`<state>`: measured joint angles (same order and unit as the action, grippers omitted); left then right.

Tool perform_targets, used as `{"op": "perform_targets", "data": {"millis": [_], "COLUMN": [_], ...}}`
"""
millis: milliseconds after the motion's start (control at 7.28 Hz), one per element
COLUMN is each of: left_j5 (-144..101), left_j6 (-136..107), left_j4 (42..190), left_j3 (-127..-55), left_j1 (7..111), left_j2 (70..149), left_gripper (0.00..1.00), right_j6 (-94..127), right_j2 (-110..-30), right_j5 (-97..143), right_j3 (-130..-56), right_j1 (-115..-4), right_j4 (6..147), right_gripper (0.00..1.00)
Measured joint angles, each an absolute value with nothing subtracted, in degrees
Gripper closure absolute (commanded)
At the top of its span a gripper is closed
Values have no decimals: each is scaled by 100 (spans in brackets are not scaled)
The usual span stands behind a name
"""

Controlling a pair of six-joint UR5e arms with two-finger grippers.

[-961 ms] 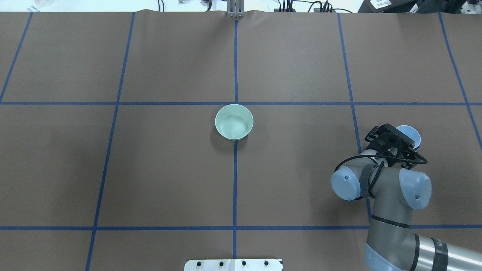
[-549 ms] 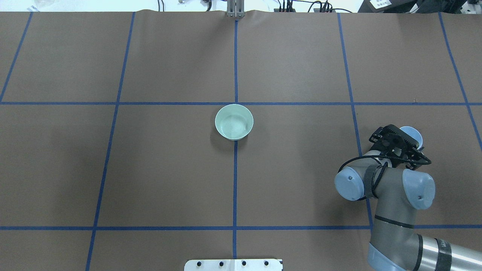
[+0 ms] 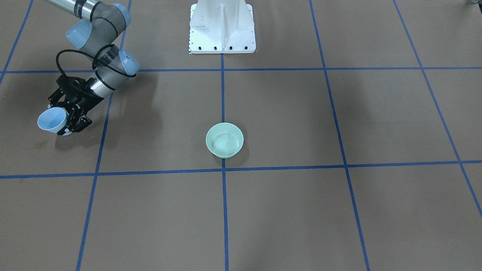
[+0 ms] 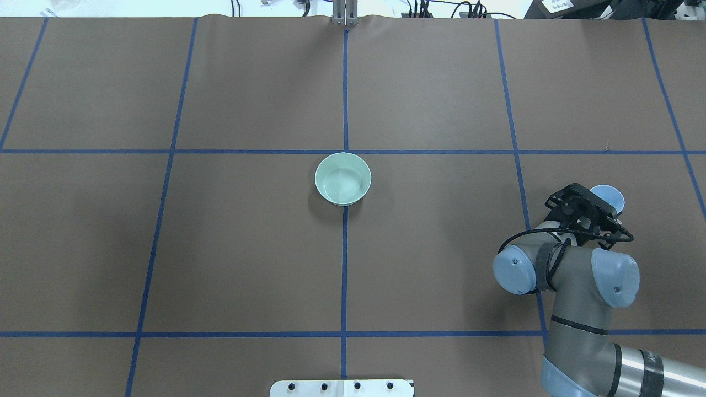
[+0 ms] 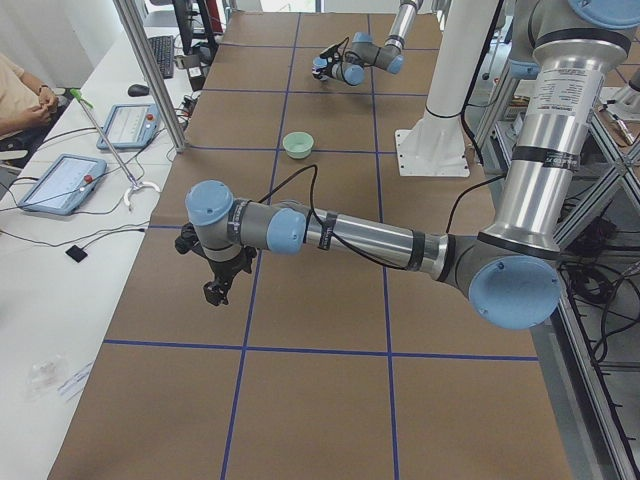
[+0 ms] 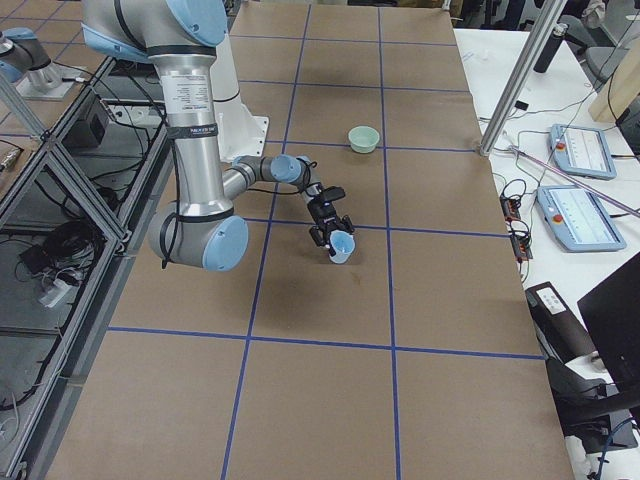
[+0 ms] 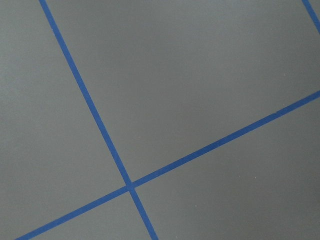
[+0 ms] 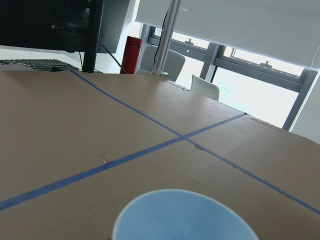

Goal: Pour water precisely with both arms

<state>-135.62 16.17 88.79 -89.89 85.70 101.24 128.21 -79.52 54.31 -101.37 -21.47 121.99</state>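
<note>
My right gripper (image 3: 63, 121) is shut on a pale blue cup (image 3: 51, 120), upright and low over the table at my right; the cup also shows in the overhead view (image 4: 608, 198) and fills the bottom of the right wrist view (image 8: 184, 216). No water is clear inside it. A pale green bowl (image 4: 342, 178) stands at the table's centre, with a faint gloss in its bottom (image 3: 224, 142). My left gripper (image 5: 214, 291) shows only in the exterior left view, high over bare table far from the bowl; I cannot tell if it is open or shut.
Blue tape lines (image 4: 345, 248) divide the brown table cover. The white pedestal (image 3: 222, 28) stands at the robot's edge. Control tablets (image 6: 575, 150) and a metal post (image 5: 150, 75) stand past the far edge, near a seated operator (image 5: 25, 95).
My right arm has shifted slightly to the right with the blue cup in its gripper. The green bowl has not moved.
</note>
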Motion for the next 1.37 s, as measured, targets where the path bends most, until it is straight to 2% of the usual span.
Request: {"op": "perform_targets", "data": {"millis": [687, 1373], "left_j5": [-13567, -13570], "left_j6": [1357, 130], "left_j4": [8885, 8951], "left_j3": [-9008, -9020], "left_j1": [8570, 8950], "left_j2": [10026, 9806], "left_gripper": [0, 0], "right_j6": [12136, 9777], "right_j2": [-7917, -7912], "right_j5": [4699, 4936], "right_j3": [-10543, -10809], "right_j1": [-2526, -2744], "right_j4": [12037, 8890], "right_gripper": [100, 100]}}
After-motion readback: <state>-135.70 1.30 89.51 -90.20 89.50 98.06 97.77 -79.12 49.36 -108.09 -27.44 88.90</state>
